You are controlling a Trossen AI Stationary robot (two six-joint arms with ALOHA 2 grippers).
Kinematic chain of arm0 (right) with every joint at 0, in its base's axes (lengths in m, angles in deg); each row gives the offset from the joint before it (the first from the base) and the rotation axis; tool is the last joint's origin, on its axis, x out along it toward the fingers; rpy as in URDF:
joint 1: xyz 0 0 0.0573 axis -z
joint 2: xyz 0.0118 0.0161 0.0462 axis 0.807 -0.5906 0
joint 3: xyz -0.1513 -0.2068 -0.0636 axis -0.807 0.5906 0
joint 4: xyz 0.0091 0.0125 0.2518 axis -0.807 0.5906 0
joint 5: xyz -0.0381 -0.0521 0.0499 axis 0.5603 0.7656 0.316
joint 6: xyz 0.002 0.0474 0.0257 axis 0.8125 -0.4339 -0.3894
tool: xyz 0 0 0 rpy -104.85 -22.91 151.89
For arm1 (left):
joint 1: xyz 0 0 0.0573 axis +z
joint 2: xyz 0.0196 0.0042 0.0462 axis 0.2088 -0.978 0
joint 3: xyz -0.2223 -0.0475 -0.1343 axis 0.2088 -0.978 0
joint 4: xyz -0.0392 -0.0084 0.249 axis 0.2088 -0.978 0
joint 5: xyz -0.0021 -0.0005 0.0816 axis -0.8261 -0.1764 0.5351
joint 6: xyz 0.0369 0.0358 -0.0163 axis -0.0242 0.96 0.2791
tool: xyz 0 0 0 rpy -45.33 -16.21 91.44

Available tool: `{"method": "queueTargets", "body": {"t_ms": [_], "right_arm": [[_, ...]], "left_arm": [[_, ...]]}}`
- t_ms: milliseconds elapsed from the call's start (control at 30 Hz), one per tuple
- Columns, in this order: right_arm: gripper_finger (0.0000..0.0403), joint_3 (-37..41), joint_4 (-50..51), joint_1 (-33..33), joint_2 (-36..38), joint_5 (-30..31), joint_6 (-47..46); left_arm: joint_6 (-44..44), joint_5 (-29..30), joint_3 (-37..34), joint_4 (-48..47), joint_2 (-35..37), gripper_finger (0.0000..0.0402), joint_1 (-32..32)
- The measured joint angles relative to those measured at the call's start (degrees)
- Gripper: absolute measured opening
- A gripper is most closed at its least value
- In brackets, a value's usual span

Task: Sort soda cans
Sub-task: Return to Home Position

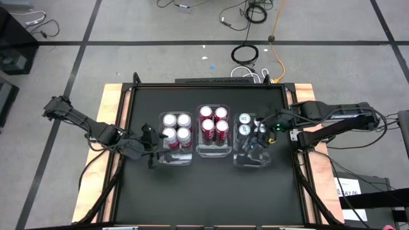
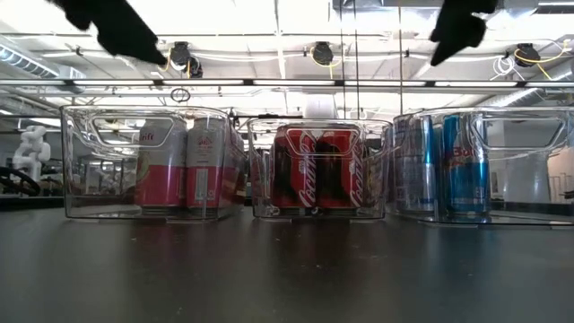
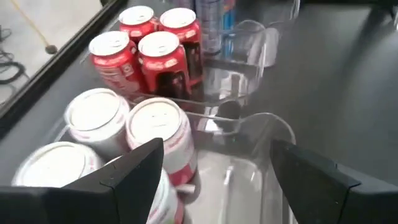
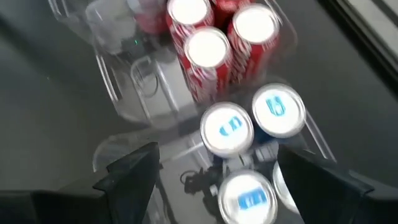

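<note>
Three clear bins stand in a row on the black table. The left bin point(image 1: 176, 155) holds several white-and-pink cans point(image 1: 176, 127) point(image 3: 99, 118), standing upright on its floor. The middle bin holds several red cans point(image 1: 213, 122) point(image 4: 211, 37). The right bin holds blue-and-silver cans point(image 1: 246, 126) point(image 4: 249, 130). My left gripper point(image 1: 151, 142) point(image 3: 217, 168) is open and hovers above the left bin's left end, beside the pink cans. My right gripper point(image 1: 261, 135) point(image 4: 217, 165) is open and hovers over the right bin's blue cans. In the low view both arms point(image 2: 117, 31) point(image 2: 457, 31) sit well above the bins.
The near halves of the left bin point(image 3: 242, 174) and the right bin point(image 1: 250, 156) hold no cans. Bare black tabletop point(image 1: 211, 191) stretches between the bins and the near edge. Wooden rails point(image 1: 112, 108) point(image 1: 313, 166) border the table's sides. Cables point(image 1: 246, 54) lie on the floor beyond the far edge.
</note>
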Motion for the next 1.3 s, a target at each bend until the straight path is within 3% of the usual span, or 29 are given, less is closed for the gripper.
{"method": "queueTargets", "body": {"t_ms": [100, 200, 267, 567, 767, 933, 1167, 1300], "right_arm": [[0.0320, 0.0, 3.8, -0.1, 1.0, 0.0, -3.4], [0.0320, 0.0, 5.7, -0.1, 1.3, 0.0, -5.3], [0.0320, 0.0, 5.3, -0.1, 1.3, 0.0, -5.3], [0.0320, 0.0, 1.4, -0.1, 1.1, 0.2, -4.8], [0.0320, 0.0, 0.6, -0.1, 1.0, 0.6, -6.2], [0.0320, 0.0, 0.6, -0.1, 1.0, 0.7, -6.6], [0.0320, 0.3, 0.3, 0.0, 1.0, 4.8, -10.4], [0.0320, 0.3, 0.1, -0.1, 0.7, 4.7, -10.9]], "left_arm": [[2.6, -1.7, -8.1, 13.2, 2.9, 0.0305, 1.1], [8.1, -7.9, -16.7, 27.8, 8.2, 0.0305, 2.9], [10.7, -11.5, -20.8, 32.7, 12.7, 0.0305, 5.2], [17.1, -28.6, -30.0, 29.3, 33.6, 0.0305, 20.6], [19.6, -39.4, -31.8, 20.8, 45.1, 0.0305, 30.2], [20.0, -40.0, -32.9, 18.6, 53.8, 0.0305, 33.2], [20.0, -40.1, -41.6, 32.4, 54.0, 0.0305, 33.5], [24.6, -38.3, -41.8, 34.5, 54.0, 0.0305, 33.6]]}}
